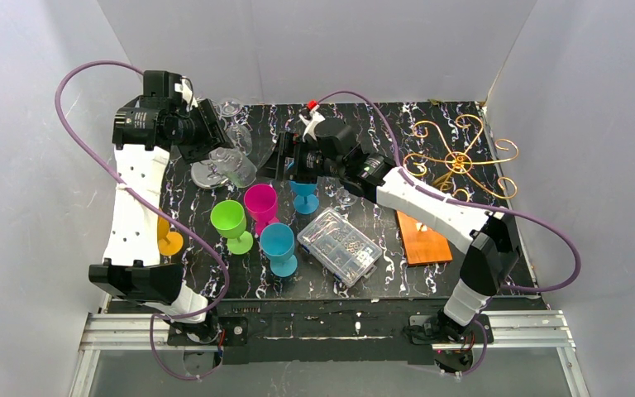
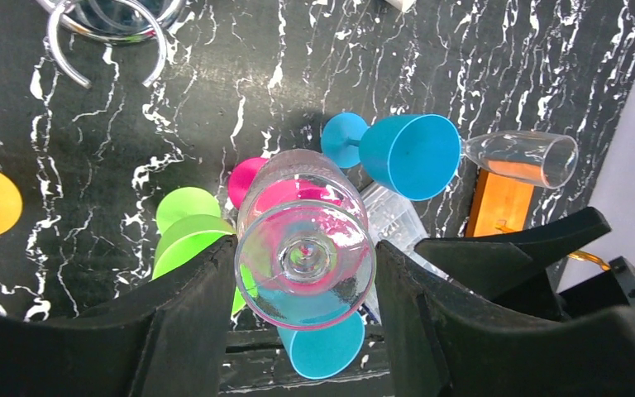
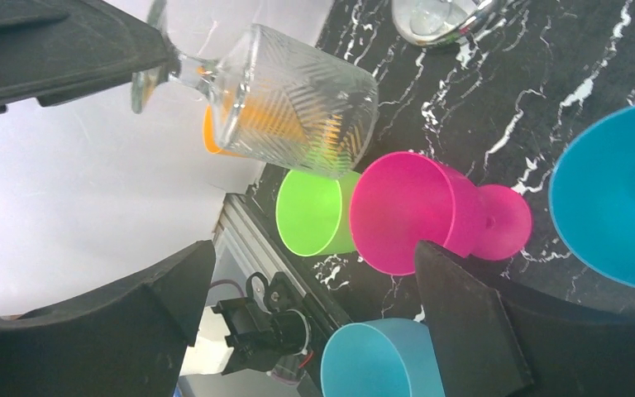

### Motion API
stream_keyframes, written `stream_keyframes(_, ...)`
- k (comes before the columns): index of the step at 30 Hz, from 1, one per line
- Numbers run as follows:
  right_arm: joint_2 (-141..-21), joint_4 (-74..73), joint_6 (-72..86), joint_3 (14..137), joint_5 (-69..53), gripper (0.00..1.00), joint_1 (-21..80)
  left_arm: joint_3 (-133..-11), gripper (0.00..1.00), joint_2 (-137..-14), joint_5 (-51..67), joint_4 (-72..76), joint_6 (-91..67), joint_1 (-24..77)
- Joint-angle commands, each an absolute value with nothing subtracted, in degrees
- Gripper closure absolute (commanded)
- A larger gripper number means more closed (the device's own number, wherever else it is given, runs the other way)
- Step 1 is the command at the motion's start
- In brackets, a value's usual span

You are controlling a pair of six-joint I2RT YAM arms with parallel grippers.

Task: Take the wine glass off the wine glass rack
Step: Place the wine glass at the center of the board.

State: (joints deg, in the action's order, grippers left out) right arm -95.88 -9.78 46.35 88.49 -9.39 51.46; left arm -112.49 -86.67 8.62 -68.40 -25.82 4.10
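My left gripper [image 1: 213,142] is shut on the foot of a clear patterned wine glass [image 1: 236,167] and holds it tilted above the back left of the table. In the left wrist view the round foot [image 2: 304,258] sits between the two fingers [image 2: 190,306]. The right wrist view shows the glass [image 3: 298,99] hanging in the air from the left finger. The golden wire rack [image 1: 459,155] stands at the back right on its orange-brown wooden base [image 1: 423,241], far from the glass. My right gripper [image 1: 285,168] is open and empty at mid-table; it also shows in its own view [image 3: 314,269].
Green [image 1: 231,219], pink [image 1: 260,201], blue [image 1: 279,244] and a second blue [image 1: 303,194] cup stand mid-table, an orange one [image 1: 168,240] at the left. A clear plastic box [image 1: 339,246] lies in front. Another clear glass [image 2: 521,157] stands upright. A chrome holder [image 2: 107,21] stands at the back.
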Motion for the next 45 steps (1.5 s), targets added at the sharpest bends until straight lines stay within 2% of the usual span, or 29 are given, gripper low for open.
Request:
stream_keyframes(1,-94.2,-1.5,46.6,87.7,-11.6,0.00,51.3,-115.6,1.00,-84.0,12.5,-67.5,-28.9,4.7)
stream_keyframes(8,-94.2,7.5,50.5,83.8,-16.3,0.00,49.0,-117.0,1.00,-84.7,14.9,-66.9,-30.7,4.9)
stream_keyframes(31,-96.9,26.7,62.9,75.9,-19.5,0.00,47.2,-117.1,1.00,-84.5,16.7,-65.7,-32.3,5.2)
stream_keyframes(45,-97.5,26.0,63.8,74.8,-18.1,0.00,46.8,-116.9,1.00,-84.5,17.0,-65.5,-32.3,5.2)
